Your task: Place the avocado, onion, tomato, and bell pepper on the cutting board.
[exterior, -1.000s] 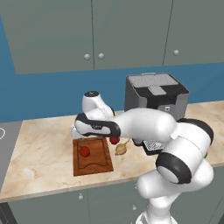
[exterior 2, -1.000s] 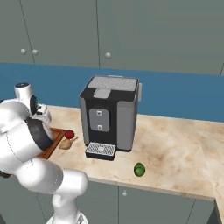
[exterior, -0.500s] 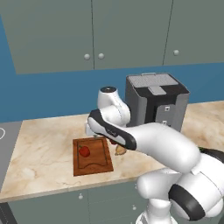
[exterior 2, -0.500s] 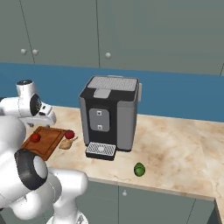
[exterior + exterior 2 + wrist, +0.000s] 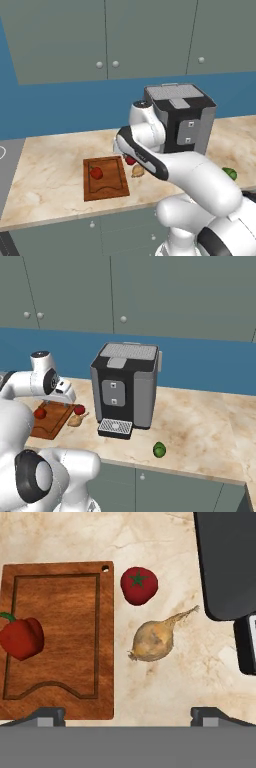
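Arm swung right since earlier, pepper [image 5: 21, 637] on cutting board [image 5: 60, 642]

The cutting board [image 5: 60, 642], a flat reddish-brown rectangle with a groove inside its rim, lies below the gripper [image 5: 127, 714], toward its left fingertip in the hand view. The red bell pepper [image 5: 20, 637] with its green stem rests on the board, farthest to that side. The tomato [image 5: 139, 585], red with a green star-shaped top, sits on the counter just beside the board's corner. The tan onion [image 5: 154, 640] lies on its side near the tomato, almost straight ahead between the fingertips. The dark-green avocado [image 5: 159, 449] lies well apart from the gripper, beyond the black machine.
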Controlling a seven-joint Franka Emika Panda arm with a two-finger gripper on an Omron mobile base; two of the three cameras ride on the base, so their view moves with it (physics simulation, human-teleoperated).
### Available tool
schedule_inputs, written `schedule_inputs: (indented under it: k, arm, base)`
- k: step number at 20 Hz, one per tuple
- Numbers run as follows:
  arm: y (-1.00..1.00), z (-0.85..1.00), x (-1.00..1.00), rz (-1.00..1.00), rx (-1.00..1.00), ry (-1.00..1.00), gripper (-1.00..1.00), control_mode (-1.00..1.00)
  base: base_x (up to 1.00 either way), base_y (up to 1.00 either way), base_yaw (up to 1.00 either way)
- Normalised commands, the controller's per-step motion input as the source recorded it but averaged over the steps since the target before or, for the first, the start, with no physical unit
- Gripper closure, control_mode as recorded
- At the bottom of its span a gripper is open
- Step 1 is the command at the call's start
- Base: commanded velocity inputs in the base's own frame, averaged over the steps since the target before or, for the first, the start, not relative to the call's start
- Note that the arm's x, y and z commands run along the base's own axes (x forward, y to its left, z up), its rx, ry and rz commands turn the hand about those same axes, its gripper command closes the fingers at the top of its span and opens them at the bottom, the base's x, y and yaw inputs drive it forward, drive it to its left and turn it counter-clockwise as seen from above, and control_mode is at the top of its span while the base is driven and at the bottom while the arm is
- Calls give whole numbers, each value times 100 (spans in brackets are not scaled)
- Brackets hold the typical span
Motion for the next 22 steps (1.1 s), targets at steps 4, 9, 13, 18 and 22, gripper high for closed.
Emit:
schedule_inputs:
  k: [4,9,13,18,22]
  arm:
    - [-47,0,0,-4,0,2,-100,-100]
    - [-22,0,18,-1,0,6,-100,-100]
    - [-9,-2,21,0,0,7,-100,-100]
    - [0,-9,23,-2,0,11,-100,-100]
    - [0,-12,30,-1,0,12,-100,-100]
  base:
    - [0,0,0]
    - [0,0,0]
    - [0,0,0]
    - [0,0,0]
    - [0,0,0]
